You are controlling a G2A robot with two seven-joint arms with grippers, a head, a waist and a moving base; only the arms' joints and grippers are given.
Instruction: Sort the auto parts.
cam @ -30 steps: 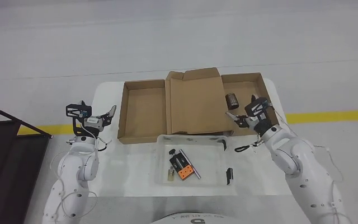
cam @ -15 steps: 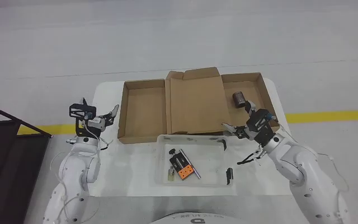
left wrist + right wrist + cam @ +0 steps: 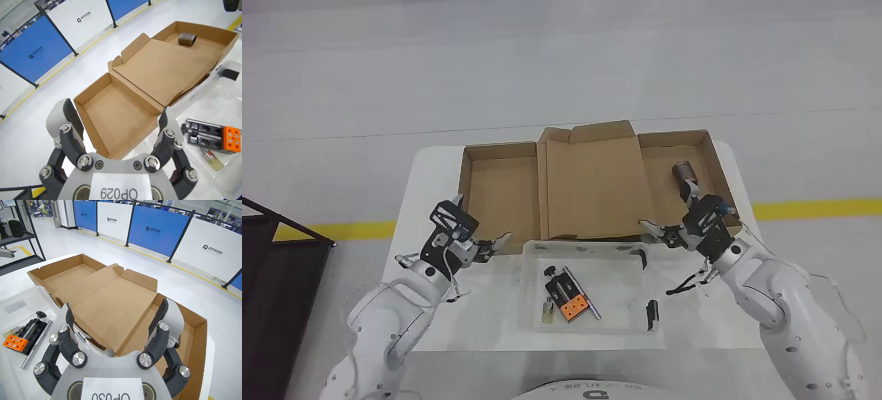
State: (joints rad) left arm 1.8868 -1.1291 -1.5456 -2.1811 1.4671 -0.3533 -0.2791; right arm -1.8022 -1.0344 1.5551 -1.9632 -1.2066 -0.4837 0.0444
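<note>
A dark metal cylinder [image 3: 682, 172] [image 3: 187, 38] lies loose in the right compartment of the open cardboard box [image 3: 694, 140]. A black vise with an orange block [image 3: 564, 293] [image 3: 211, 135] [image 3: 24, 335], a silver rod [image 3: 36, 344] and a small pale vial [image 3: 542, 315] [image 3: 212, 160] rest in the clear tray [image 3: 617, 300]. My left gripper [image 3: 477, 245] [image 3: 117, 113] hangs open and empty by the box's near left corner. My right gripper [image 3: 672, 232] [image 3: 116, 308] is open and empty over the box's near right edge.
The box's left compartment [image 3: 497, 195] holds nothing, and its lid [image 3: 592, 180] lies flat between the two compartments. A black clip [image 3: 642, 258] sits at the tray's far right corner. Another small black part [image 3: 651, 313] lies at the tray's near right corner.
My left arm swung from the table's left edge in toward the box and tray. My right gripper drew back from the right compartment, and the cylinder rolled toward that compartment's far right.
</note>
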